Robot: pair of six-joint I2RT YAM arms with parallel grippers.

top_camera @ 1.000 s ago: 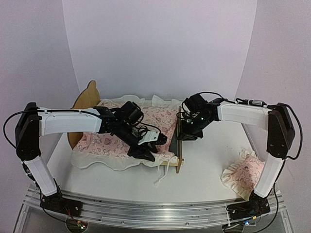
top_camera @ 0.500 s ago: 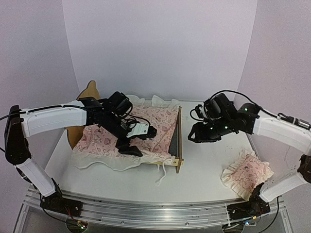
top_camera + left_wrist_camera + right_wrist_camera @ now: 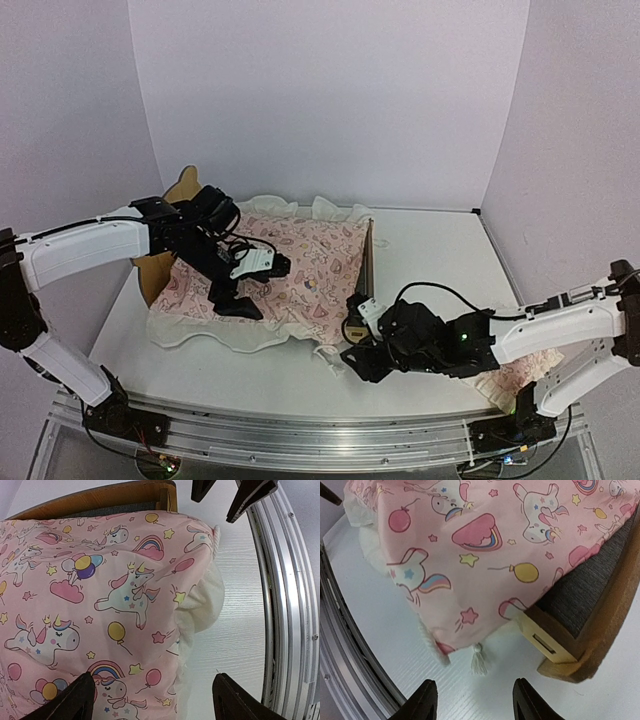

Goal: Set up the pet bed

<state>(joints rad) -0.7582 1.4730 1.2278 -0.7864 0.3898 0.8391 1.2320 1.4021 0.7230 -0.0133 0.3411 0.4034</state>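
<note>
Nearest, just in front of the foot corner of the pet bed (image 3: 368,262), the right gripper (image 3: 356,361) hangs low over the white surface (image 3: 440,250). Its jaws are spread, with nothing between them. To the bed's right, a pink ruffled pillow (image 3: 512,380) peeks from under that arm. The bed sits mid-surface with the pink unicorn cover (image 3: 310,265) draped over its base, its ruffle spilling past the near rail. Above the cover, toward the bed's head end, the left gripper (image 3: 252,287) hovers, jaws spread wide and empty. The bear-ear headboard (image 3: 182,188) stands beyond it.
</note>
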